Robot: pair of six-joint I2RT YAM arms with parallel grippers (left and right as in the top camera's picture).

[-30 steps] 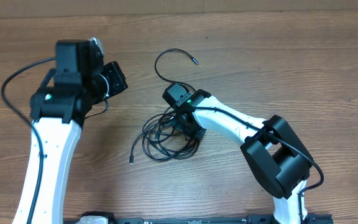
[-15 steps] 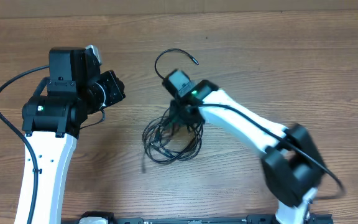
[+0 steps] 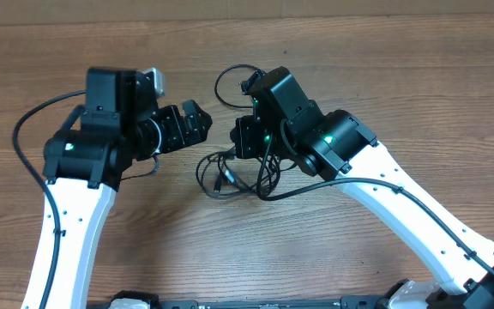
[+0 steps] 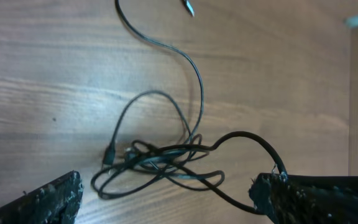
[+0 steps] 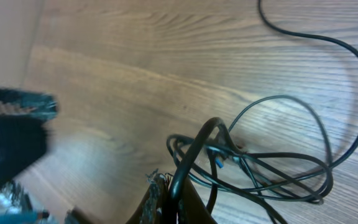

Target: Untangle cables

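Observation:
The cables (image 3: 234, 176) lie as a tangle of thin black cords on the wooden table, between the two arms. One strand (image 3: 223, 81) loops away toward the far side. My right gripper (image 3: 245, 148) hangs over the tangle, shut on a black cable (image 5: 194, 152) that rises from the heap into its fingers (image 5: 157, 202). My left gripper (image 3: 197, 124) stands open just left of the tangle. In the left wrist view its fingers (image 4: 48, 199) are spread wide with the tangle (image 4: 160, 162) ahead of them. One cable loop (image 4: 247, 137) passes behind its right finger (image 4: 303, 199).
A loose silver plug tip (image 4: 188, 7) lies at the far end of the long strand (image 4: 166, 46). A small plug (image 4: 109, 154) sticks out at the tangle's left. The left arm's own thick black wire (image 3: 28, 129) arcs out to the left. The table's far edge (image 3: 358, 13) runs along the top.
My left gripper has opened and moved right, toward the tangle. My right arm has swung toward the far side, still shut on a cable, and the tangle has shifted with it.

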